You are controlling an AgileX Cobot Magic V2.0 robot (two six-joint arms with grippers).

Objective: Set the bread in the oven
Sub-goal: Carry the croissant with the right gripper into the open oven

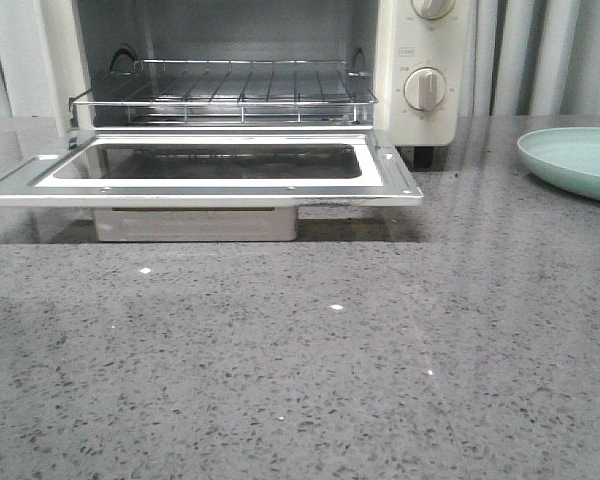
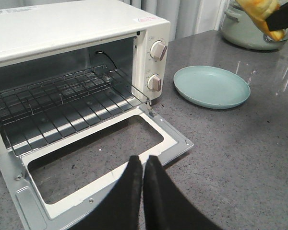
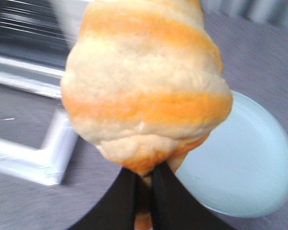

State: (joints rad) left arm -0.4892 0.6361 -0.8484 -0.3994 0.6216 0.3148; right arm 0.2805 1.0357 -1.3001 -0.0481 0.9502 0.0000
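The cream-white oven (image 1: 420,60) stands at the back with its door (image 1: 200,185) dropped flat and its wire rack (image 1: 225,95) bare; it also shows in the left wrist view (image 2: 62,28). My right gripper (image 3: 144,179) is shut on the bread (image 3: 144,86), a golden-orange roll with cream stripes, held in the air above the counter between the plate and the door corner. The bread (image 2: 264,12) and that gripper show at the far edge of the left wrist view. My left gripper (image 2: 143,165) is shut and empty over the door's front edge. Neither gripper shows in the front view.
A pale green plate (image 1: 575,160) lies empty on the grey speckled counter (image 1: 300,360) right of the oven, also in the left wrist view (image 2: 211,86) and right wrist view (image 3: 245,158). A grey-green pot (image 2: 245,31) stands behind the plate.
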